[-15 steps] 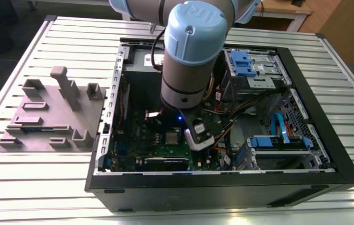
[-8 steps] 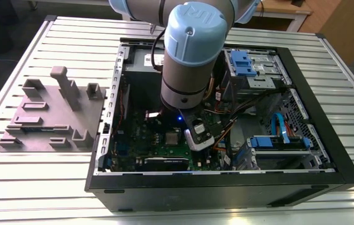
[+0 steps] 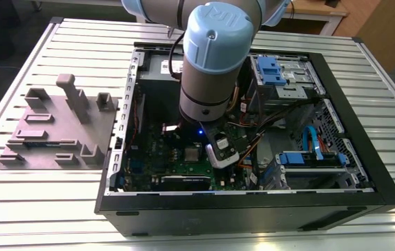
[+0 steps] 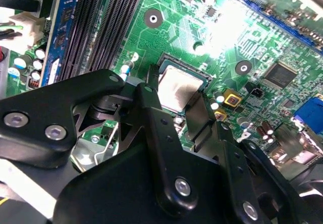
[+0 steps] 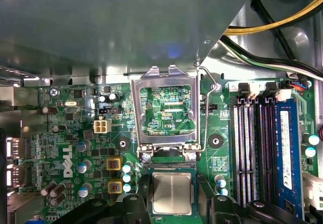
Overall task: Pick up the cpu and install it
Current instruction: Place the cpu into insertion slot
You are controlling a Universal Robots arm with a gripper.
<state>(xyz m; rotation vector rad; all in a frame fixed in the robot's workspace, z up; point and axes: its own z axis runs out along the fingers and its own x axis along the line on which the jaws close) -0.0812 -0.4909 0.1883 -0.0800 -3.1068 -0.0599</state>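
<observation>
The cpu (image 5: 171,193), a small square chip with a silver top, lies flat in the socket of the green motherboard (image 5: 65,133). In both wrist views my black gripper (image 5: 172,186) straddles it, its fingers (image 5: 140,186) close against two opposite sides. In the second wrist view the cpu (image 4: 179,88) shows between the gripper (image 4: 174,93) fingers. The socket's metal load plate (image 5: 166,77) stands swung open beside the chip, with its wire lever (image 5: 204,113) raised. In the exterior view the arm (image 3: 211,68) reaches down into the open computer case (image 3: 253,209).
Black memory slots (image 5: 252,148) and a blue memory stick (image 5: 285,143) lie beside the socket. Cables (image 5: 272,27) run across the case wall. Blue drive brackets (image 3: 302,157) sit in the case. A grey fixture block (image 3: 58,130) stands on the slatted table at the exterior view's left.
</observation>
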